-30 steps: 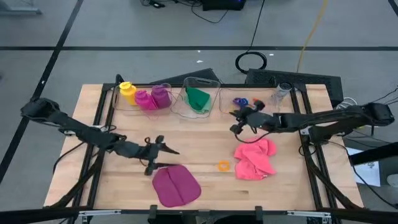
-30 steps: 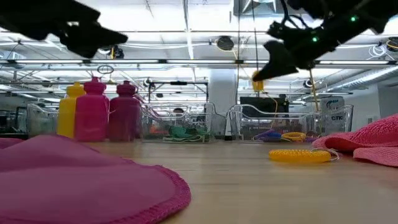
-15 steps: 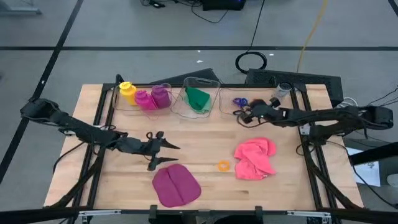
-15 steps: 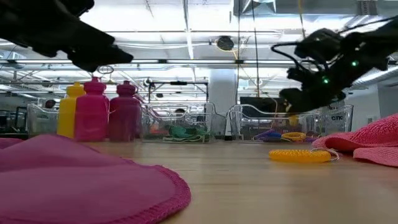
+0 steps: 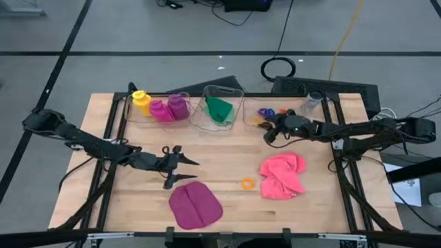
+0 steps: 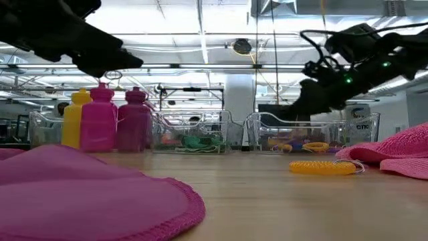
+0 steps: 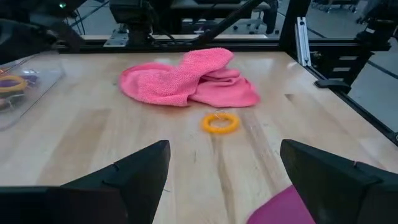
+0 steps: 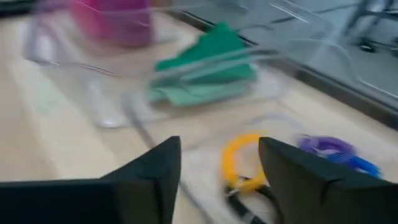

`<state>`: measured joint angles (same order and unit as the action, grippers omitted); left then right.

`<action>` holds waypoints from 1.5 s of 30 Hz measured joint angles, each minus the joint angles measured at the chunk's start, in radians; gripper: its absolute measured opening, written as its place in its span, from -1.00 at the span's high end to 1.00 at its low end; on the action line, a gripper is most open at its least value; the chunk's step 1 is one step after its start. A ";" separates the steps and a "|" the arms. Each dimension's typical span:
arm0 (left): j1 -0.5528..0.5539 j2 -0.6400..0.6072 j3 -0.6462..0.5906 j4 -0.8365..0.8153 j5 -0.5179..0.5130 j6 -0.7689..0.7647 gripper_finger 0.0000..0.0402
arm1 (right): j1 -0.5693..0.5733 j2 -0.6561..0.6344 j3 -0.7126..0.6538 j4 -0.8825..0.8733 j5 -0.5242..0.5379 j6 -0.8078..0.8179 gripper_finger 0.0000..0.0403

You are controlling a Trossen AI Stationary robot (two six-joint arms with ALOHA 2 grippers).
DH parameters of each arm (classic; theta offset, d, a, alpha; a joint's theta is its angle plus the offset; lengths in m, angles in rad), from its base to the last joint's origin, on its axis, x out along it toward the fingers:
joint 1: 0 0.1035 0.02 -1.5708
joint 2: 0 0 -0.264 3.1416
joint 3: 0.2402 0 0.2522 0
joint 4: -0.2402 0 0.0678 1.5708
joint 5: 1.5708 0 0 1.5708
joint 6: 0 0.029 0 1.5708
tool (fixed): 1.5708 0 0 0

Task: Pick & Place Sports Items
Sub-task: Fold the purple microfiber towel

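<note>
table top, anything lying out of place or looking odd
Three items lie loose on the wood outside the clear bins: an orange ring beside a crumpled pink cloth, and a magenta cloth near the front edge. Bottles, green cloth and other rings sit binned. Nothing looks spilled or damaged.

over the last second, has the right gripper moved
Yes. In the high view the right gripper has shifted back toward the clear plastic bin holding small rings, away from the pink cloth.
</note>
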<state>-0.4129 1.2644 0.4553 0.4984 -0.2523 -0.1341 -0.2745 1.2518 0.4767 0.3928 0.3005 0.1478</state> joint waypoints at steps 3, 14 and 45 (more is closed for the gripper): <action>0.000 0.000 0.000 0.000 0.000 0.000 -0.29 | 0.003 0.000 0.000 0.047 -0.047 0.000 0.11; -0.001 0.000 0.000 -0.002 0.085 -0.006 -0.29 | 0.009 -0.033 0.000 0.234 -0.329 0.068 -0.12; 0.009 0.376 0.254 -0.469 0.238 -0.209 -0.29 | 0.353 -0.038 0.004 0.387 -0.485 -0.108 -0.04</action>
<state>-0.4037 1.6405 0.7095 0.0290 -0.0147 -0.3432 0.0788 1.2137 0.4805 0.7798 -0.1848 0.0399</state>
